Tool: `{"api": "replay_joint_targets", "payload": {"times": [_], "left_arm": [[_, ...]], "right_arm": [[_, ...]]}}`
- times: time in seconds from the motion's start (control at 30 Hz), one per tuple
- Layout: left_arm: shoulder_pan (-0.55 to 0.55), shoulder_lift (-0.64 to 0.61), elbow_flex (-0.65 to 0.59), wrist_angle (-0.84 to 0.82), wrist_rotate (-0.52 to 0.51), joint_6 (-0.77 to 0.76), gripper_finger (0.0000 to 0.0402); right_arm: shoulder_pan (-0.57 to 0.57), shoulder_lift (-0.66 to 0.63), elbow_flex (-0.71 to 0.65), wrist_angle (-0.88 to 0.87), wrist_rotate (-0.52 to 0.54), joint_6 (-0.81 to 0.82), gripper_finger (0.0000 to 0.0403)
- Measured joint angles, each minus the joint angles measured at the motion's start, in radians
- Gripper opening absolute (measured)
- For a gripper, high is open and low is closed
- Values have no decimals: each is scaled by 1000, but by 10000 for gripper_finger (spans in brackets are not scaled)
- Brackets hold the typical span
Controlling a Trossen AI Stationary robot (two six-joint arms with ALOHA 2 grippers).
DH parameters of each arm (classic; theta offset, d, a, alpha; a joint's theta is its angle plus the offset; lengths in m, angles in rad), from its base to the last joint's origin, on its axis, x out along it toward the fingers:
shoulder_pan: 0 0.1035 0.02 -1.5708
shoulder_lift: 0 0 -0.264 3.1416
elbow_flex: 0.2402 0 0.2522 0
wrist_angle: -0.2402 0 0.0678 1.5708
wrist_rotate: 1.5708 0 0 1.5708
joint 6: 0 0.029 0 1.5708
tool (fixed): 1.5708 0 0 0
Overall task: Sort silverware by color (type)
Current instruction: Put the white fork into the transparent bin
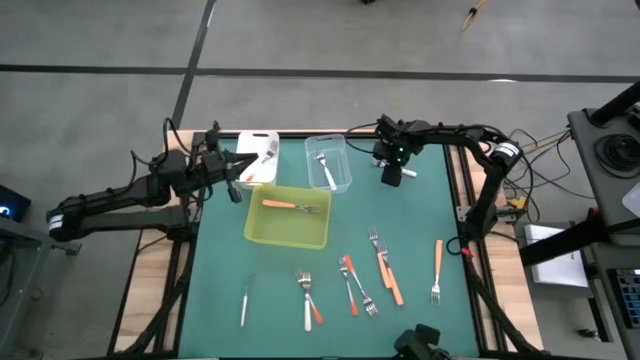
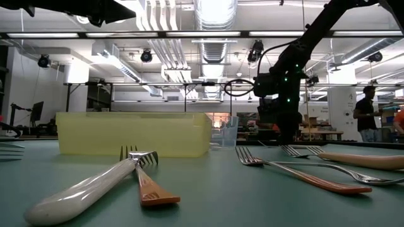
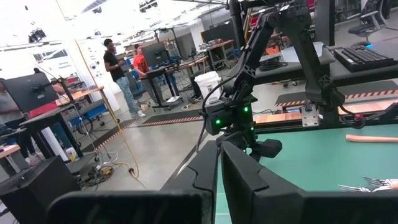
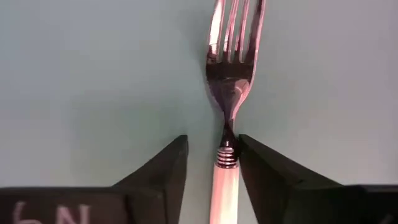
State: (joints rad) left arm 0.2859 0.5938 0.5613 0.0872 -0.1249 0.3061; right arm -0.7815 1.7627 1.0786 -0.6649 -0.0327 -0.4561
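Observation:
My right gripper [image 1: 396, 172] is down near the table's far edge, just right of the clear tub [image 1: 329, 163], and is closing on a white-handled fork [image 4: 229, 93]. My left gripper [image 1: 236, 180] is shut and empty beside the white tub [image 1: 257, 149], which holds one fork [image 1: 270, 152]. A silver fork lies in the clear tub. An orange-handled fork [image 1: 283, 206] lies in the yellow-green tray [image 1: 262, 233]. Several more forks lie flat on the near half of the table: orange-handled ones [image 1: 388, 272], [image 1: 437, 268], and a pale one [image 1: 245, 301]. My right gripper's open fingers stand either side of the fork's neck, just above the ribbed collar. The handle lies flat on the table, crosswise to the two fingers [image 4: 261, 171]. The silver head [image 4: 235, 37] lies to one side of the fingertips on the green table.
The yellow-green tray sits mid-table, with the clear and white tubs behind it at the far edge. Loose forks [image 2: 95, 189], [image 2: 303, 173] crowd the near strip. The table's right side between the right gripper and these forks is bare mat [image 1: 420, 215]. People [image 3: 121, 68] stand far beyond the table.

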Motion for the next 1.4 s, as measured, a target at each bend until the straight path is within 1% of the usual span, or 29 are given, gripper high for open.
{"api": "replay_joint_targets", "payload": {"times": [0.13,0.27,0.37,0.47,0.63,0.8,0.87,0.93,1.23,1.4], "left_arm": [[0,0,0,0,0,0,3],[0,0,0,0,0,0,3],[0,0,0,0,0,0,3],[0,0,0,0,0,0,3],[0,0,0,0,0,0,3],[0,0,0,0,0,5,3],[0,0,0,0,0,5,3],[0,0,0,0,0,5,3],[0,0,0,0,0,5,3],[0,0,0,0,0,5,3]], "right_arm": [[0,-5,-2,0,-2,6,85],[1,-6,-2,4,-1,54,41],[1,-6,-2,5,2,105,21],[0,-6,-2,6,7,191,20],[0,-24,-1,8,19,380,20],[-2,-51,44,-19,90,569,19],[-2,-68,86,-26,103,680,19],[-1,-75,129,-51,95,755,19],[37,-89,383,-163,83,928,18],[65,-89,502,-192,-19,1016,18]]}}
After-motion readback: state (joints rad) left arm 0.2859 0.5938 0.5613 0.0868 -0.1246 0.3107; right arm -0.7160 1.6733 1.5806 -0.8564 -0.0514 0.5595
